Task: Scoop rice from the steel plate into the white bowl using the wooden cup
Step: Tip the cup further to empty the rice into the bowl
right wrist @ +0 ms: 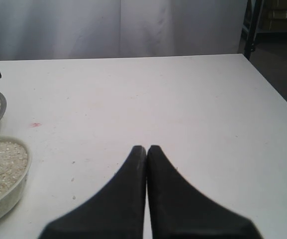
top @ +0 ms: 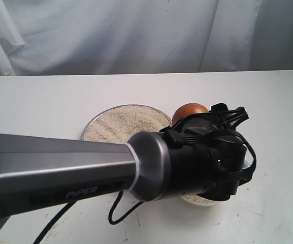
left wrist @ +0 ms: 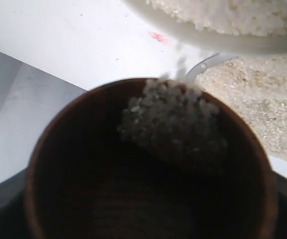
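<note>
1. The rice (left wrist: 173,124) this move is about is a small clump at the lip of the cup (top: 189,111). The cup is off the counter (top: 44,101), at the right edge of the plate (top: 85,129) and over the bowl (right wrist: 19,191).
2. The left end effector (top: 207,122) carries the cup. I judge it is pinching the cup, though its fingertips are hidden behind the wrist.
3. In the left wrist view the cup looks tilted, with the grains slid to the rim nearest the bowl. A blurred streak there suggests they are starting to spill, so the step is probably the pour.
4. Progress: the bowl already holds rice close to its rim, so some transfer is done. The plate still has a broad bed of rice, so more scoops may remain, though the bowl has little room left.
5. The bowl sits just beside the plate, on its near right side, so the carry between them is short.
6. The cup's lip must stay inside the bowl's rim, or grains will fall on the counter or back onto the plate.
7. The right end effector (right wrist: 146,154) is pressed together and holds nothing, over bare counter to the right of the bowl.
8. There is open counter to the right and beyond the plate. The right edge is well apart from the dishes.
9. A cable (top: 117,211) loops on the near counter under the left arm.
</note>
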{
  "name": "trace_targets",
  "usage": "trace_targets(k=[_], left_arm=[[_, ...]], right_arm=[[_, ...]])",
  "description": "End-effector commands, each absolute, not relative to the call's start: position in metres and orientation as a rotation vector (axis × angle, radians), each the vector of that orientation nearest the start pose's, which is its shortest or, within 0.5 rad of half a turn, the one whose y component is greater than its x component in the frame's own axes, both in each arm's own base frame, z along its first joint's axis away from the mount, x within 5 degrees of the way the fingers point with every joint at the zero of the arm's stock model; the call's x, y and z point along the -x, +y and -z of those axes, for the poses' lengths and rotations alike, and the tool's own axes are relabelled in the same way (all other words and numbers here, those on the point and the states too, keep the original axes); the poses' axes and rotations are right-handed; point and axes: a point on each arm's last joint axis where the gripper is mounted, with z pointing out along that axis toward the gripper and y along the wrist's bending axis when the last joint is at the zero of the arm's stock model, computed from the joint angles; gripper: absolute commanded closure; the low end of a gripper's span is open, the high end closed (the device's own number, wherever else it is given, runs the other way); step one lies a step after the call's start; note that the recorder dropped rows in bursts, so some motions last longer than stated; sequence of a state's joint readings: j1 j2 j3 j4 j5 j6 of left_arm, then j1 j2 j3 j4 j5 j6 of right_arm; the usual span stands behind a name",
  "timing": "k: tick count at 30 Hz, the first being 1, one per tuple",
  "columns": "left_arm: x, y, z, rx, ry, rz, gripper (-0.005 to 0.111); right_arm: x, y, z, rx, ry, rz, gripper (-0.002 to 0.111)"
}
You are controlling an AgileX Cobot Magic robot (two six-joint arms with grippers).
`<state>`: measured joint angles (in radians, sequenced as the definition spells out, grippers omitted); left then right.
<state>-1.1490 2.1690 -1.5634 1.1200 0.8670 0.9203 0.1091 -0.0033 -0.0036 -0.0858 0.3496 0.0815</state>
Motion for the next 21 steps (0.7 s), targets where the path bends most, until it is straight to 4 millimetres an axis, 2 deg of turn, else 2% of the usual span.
trace_targets(k=[1,10,21], left_arm=[[-0.2416,-0.3910,-0.1747,3.001,-0.538,1.475,0.107],[-0.2419,-0.3900,-0.1749,2.970,-0.427,1.477,0.107],[-0.2429,-0.3904,-0.1763,2.959,-0.396,1.505,0.107]], right_arm=[[-0.0534,0.0033,-0.1823,0.078,1.825,-0.054,0.108],[-0.0534,0.0033,-0.1823,0.078,1.825,-0.054,0.108],[-0.0534,0.0033,-0.1823,0.078,1.825,-0.054,0.108]])
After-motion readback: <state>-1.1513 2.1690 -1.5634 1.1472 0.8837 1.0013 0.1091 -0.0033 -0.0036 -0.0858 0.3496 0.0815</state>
